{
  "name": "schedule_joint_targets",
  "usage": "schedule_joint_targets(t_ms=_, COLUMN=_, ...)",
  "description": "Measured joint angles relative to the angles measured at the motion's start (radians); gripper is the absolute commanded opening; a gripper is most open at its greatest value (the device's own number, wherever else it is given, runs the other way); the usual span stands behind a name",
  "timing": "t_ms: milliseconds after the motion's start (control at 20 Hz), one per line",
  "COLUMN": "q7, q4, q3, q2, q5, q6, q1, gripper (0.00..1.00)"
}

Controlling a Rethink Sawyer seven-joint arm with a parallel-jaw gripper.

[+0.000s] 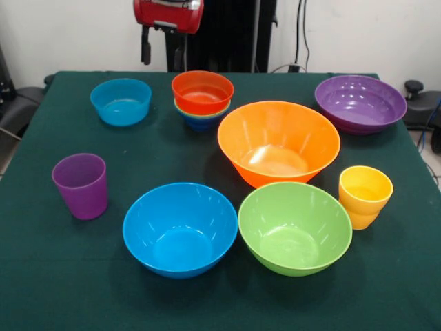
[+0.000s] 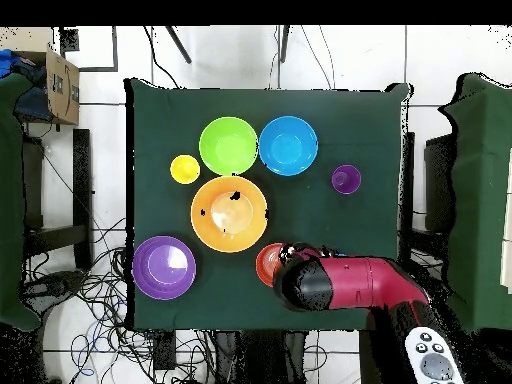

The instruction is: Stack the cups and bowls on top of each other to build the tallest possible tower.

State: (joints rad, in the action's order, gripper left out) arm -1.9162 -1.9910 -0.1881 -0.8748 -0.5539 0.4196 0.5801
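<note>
Bowls are nested in a small tower point(image 1: 202, 102) at the far side, red-orange on top, so a base is formed. Above it the gripper point(image 1: 164, 49) is seen hanging; its fingers are spread wide open. Cups and big bowls are left spread around.

We see a robotics lab: a red arm point(image 2: 350, 283) on a pedestal stands at a worktop point(image 1: 41, 276) draped in dark green cloth, set on a pale tiled floor point(image 2: 440, 60). Loose cables point(image 2: 90, 290) trail across the tiles beside the worktop, and more hang down the white wall point(image 1: 303, 34) behind it. A cardboard box point(image 2: 60, 85) sits to one side. Bright plastic bowls point(image 1: 180, 229) are laid out like test pieces.
</note>
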Motion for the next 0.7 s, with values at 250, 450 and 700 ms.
schedule_joint_targets(t_ms=250, q7=0.0, q4=0.015, q3=0.0, q2=0.053, q5=-0.045, q6=0.0, q1=0.001, gripper=1.0)
schedule_joint_targets(t_ms=450, q7=0.0, q4=0.032, q3=0.0, q2=0.091, q5=-0.075, q6=0.0, q1=0.006, gripper=1.0)
schedule_joint_targets(t_ms=700, q7=0.0, q4=0.055, q3=-0.002, q2=0.123, q5=-0.087, q6=0.0, q1=0.021, gripper=1.0)
